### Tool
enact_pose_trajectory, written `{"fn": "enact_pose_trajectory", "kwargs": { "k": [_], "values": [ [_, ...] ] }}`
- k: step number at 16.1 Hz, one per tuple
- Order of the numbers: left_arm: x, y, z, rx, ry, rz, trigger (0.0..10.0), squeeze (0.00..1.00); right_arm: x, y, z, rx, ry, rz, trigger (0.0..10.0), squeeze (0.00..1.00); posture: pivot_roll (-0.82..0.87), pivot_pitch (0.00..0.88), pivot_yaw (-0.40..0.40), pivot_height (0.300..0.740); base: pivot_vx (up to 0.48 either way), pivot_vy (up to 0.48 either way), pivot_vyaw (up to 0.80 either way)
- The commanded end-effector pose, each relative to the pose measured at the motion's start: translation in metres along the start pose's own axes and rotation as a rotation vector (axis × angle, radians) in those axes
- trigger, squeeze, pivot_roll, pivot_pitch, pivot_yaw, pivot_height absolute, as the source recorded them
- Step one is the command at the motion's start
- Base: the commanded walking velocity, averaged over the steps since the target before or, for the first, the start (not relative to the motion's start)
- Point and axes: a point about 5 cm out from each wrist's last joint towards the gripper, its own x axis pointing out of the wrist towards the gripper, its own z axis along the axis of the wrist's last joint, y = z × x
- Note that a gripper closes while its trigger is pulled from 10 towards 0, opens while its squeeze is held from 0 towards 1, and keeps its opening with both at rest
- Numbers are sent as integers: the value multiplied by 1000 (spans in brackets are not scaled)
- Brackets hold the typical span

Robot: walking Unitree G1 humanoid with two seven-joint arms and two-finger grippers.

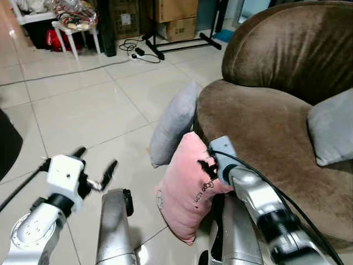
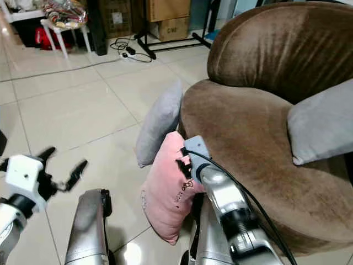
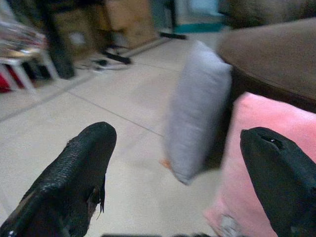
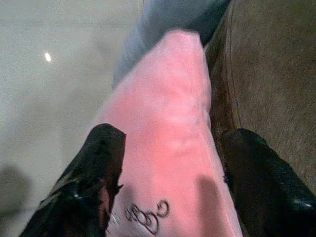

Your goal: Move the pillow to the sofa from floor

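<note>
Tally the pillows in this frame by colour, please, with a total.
Pink fabric pillow leaning on the brown velvet sofa base: 1
Grey fabric pillow on the floor: 1
Grey fabric pillow on the sofa seat: 1
Total: 3 pillows (1 pink, 2 grey)

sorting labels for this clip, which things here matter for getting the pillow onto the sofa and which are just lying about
Part of the job:
pink pillow, leaning on the sofa front
brown sofa
right end effector, open, straddling the pink pillow
left end effector, open, over the floor

Just lying about:
grey pillow on the floor
grey pillow on the seat
cardboard boxes
white stool
</note>
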Motion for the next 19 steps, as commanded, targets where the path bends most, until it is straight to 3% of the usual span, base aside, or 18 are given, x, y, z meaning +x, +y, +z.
{"fn": "enact_pose_trajectory", "kwargs": {
  "k": [1,2,8,13,14,15,16,17,19],
  "values": [
    [0,-4,3,-3,1,-53,10000,0,4,-3,-1,-18,20,-15,10000,1000,79,0,-55,440,0,0,0],
    [1,-4,3,2,7,-68,10000,0,9,-3,-2,-27,40,-25,10000,0,84,0,-53,440,0,0,0],
    [-6,-4,3,-1,61,-180,10000,0,21,2,-18,-107,144,-89,10000,0,128,97,-54,440,0,0,0],
    [-8,14,-22,-8,124,-179,10000,0,23,2,-22,-83,133,-200,10000,0,161,151,-50,440,0,0,0],
    [-7,16,-26,-11,133,-179,10000,0,23,2,-22,-79,131,-206,9216,0,165,155,-49,440,0,0,0],
    [-7,21,-38,-22,154,-184,10000,0,24,5,-21,-69,123,-212,1255,0,165,155,-49,440,0,0,0],
    [-6,23,-44,-26,163,-187,10000,0,24,5,-21,-70,120,-212,1255,0,165,155,-49,440,0,0,0],
    [0,28,-80,-54,227,-193,10000,0,25,10,-19,-73,112,-191,0,0,165,153,-49,440,0,0,0],
    [7,25,-109,-76,293,-195,10000,0,26,13,-17,-68,103,-175,0,0,165,153,-49,440,0,0,0]
  ]
}}
